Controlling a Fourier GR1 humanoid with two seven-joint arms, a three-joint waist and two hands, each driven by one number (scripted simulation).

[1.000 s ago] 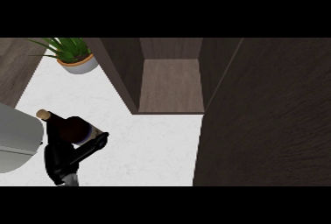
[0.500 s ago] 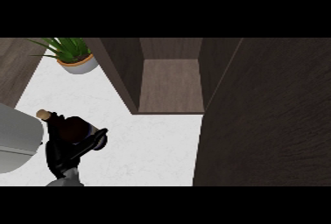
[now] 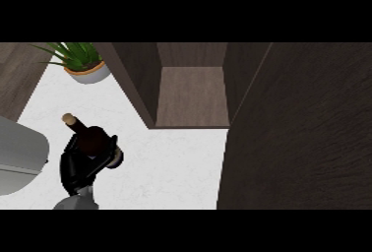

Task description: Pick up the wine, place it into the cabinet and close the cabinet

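Beside plant (image 3: 80,61) — open cabinet (image 3: 193,96), door (image 3: 298,133).

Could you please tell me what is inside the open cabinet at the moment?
The cabinet shows only its bare wooden shelf and back wall; nothing stands on the visible part. The open door hides its right side. The wine bottle is outside on the counter, with the left hand curled round it.

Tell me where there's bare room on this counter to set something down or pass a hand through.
Bare white counter runs from the hand curled round the wine bottle across to the open cabinet door, in front of the cabinet. The cabinet shelf is bare too. A smaller patch lies between the potted plant and the bottle. The lower left is crowded by a grey object.
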